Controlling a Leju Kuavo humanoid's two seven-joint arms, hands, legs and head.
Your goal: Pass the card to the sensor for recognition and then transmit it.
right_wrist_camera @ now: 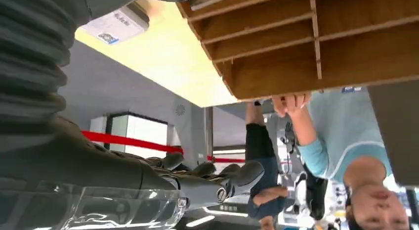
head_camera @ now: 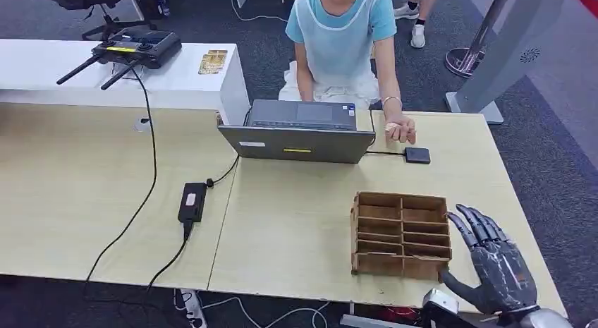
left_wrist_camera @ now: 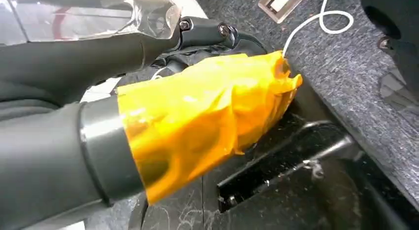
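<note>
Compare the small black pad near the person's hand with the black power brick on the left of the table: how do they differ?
The pad is square and flat; the brick is longer and narrower. The pad lies right of the laptop, beside the person's hand; the brick lies left of the laptop. The brick carries a pale label; the pad looks plain. Both are black, cabled, and rest on the table.

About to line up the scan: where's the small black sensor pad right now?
In the head view the black sensor pad lies flat on the table's far right part, beside the laptop's right corner, just below the person's hand, and beyond the wooden card rack.
</note>
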